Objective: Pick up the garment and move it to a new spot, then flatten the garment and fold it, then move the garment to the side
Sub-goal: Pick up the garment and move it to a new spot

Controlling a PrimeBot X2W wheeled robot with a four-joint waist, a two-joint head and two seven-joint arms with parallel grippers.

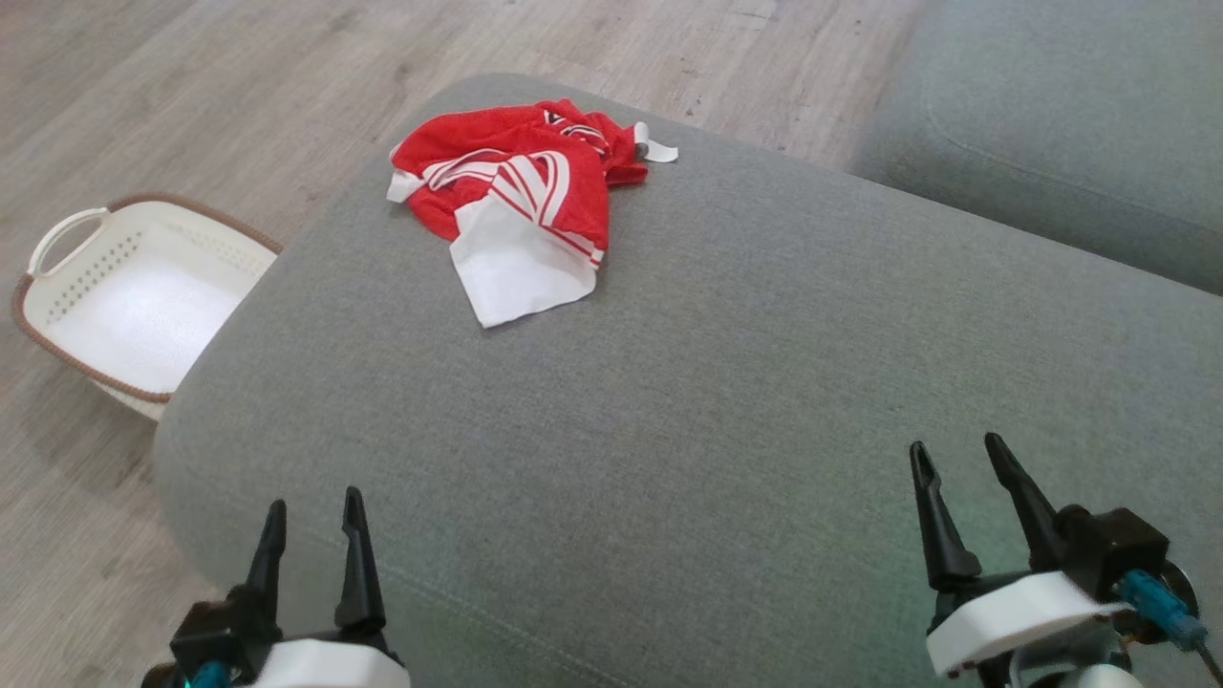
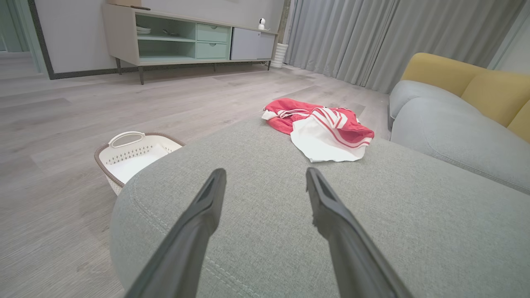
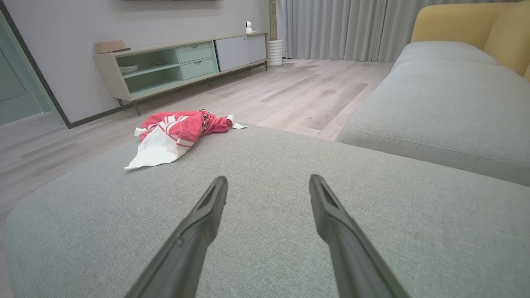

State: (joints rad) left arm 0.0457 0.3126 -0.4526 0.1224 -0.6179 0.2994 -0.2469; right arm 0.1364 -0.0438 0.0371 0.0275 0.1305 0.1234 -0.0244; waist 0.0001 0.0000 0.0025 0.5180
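Head view: garment [image 1: 516, 191] lies on ottoman [image 1: 669, 401], outside white basket [image 1: 96, 277].

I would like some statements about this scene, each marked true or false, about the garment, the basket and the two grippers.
1. The red and white garment lies on the grey cushion. True.
2. The left gripper grips the garment. False: it is open and empty, well apart from it.
3. The white basket stands on the floor, at the cushion's left. True.
4. The right gripper is shut. False: its fingers stand apart.
5. The garment is folded flat. False: it is bunched up.
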